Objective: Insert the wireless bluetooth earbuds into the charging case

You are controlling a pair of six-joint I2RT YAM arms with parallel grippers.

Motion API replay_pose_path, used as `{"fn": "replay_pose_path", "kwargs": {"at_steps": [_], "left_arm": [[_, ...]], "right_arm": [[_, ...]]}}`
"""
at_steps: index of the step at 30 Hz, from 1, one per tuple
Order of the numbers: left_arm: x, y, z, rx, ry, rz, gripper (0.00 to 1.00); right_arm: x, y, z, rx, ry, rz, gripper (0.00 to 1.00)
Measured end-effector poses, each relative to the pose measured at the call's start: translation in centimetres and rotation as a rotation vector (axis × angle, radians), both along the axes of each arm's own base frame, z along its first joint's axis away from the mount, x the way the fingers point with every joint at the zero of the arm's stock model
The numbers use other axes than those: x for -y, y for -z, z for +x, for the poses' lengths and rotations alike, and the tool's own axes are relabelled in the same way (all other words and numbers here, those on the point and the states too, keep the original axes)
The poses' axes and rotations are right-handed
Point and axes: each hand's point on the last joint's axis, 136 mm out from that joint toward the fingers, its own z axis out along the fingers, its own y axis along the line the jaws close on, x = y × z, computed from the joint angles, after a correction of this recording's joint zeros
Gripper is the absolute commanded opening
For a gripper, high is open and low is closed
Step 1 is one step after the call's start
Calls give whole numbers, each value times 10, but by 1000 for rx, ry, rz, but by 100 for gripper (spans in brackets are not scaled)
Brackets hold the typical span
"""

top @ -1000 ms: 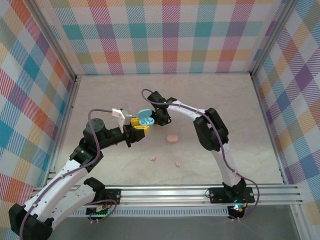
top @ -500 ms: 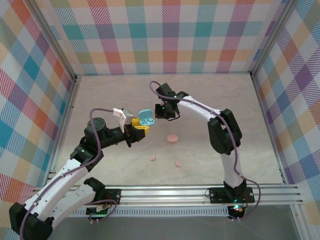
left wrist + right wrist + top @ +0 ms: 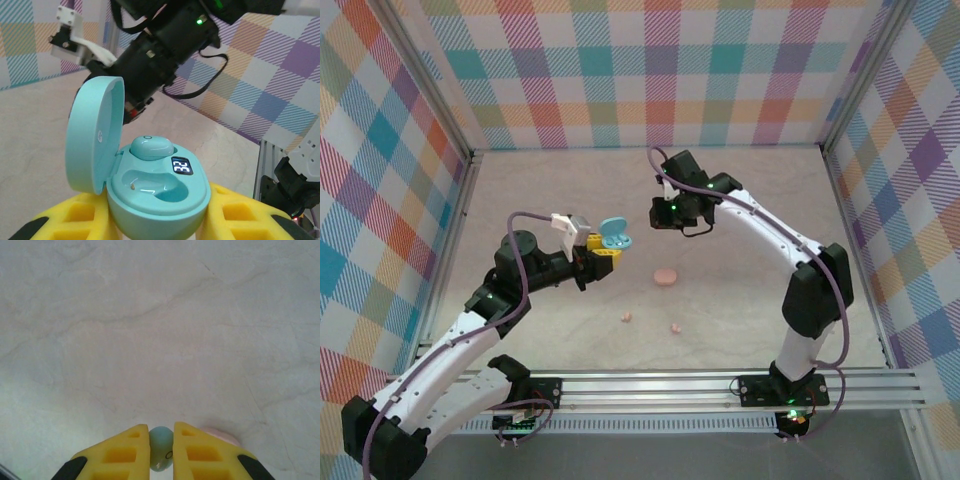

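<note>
Overhead, the right tool [image 3: 660, 216] is seen to have been drawn back from the blue charging case [image 3: 615, 237]. A second ago it was pressed to the case's open mouth, half a second ago it stood just beside it, and now it is held apart, up and to the right. The case has been kept where it was, raised off the bench [image 3: 550, 190] in the left tool [image 3: 603, 250]. The pink case [image 3: 665, 276], one pink earbud [image 3: 627, 317] and a second pink earbud [image 3: 674, 328] lie on the bench nearer the arm bases, with nothing touching them.

From the left wrist, the blue case is shown clamped between the yellow fingers [image 3: 70, 220] of the left tool, with its lid [image 3: 95, 135] swung up. One seated blue earbud [image 3: 151, 148] is lodged in the far socket. The near socket [image 3: 150, 186] is bare. The right arm [image 3: 165, 50] is seen beyond the lid, clear of the case.

From the right wrist, the right tool is shown closed on the other blue earbud [image 3: 161, 446], which is pinched between its two fingers above bare bench. A pale pink rounded edge [image 3: 220, 435] shows beside one finger, and what it belongs to cannot be told.

So the withdrawal was made with the bud unreleased. It is judged that half of the blue pair is placed, and that a fresh approach to the empty socket will be needed, probably with the bud better lined up.
</note>
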Motion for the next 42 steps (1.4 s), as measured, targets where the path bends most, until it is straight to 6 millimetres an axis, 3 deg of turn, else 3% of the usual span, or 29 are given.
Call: {"fn": "replay_pose_path", "kwargs": {"at_steps": [5, 16, 23, 30, 35, 42], "left_arm": [[4, 7, 6, -17, 4, 9, 29], [13, 10, 16, -12, 23, 6, 29], [17, 0, 16, 51, 46, -7, 29], [19, -1, 14, 88, 72, -7, 30], [20, 0, 13, 112, 78, -1, 30], [20, 4, 12, 122, 83, 0, 30]], "right_arm": [[13, -16, -22, -12, -13, -2, 15], [32, -103, -66, 131, -49, 128, 12], [2, -121, -104, 151, -176, 163, 12], [-32, -153, -136, 216, -308, 209, 12], [-45, -159, -136, 247, -338, 198, 12], [-56, -139, -118, 234, -327, 121, 12]]}}
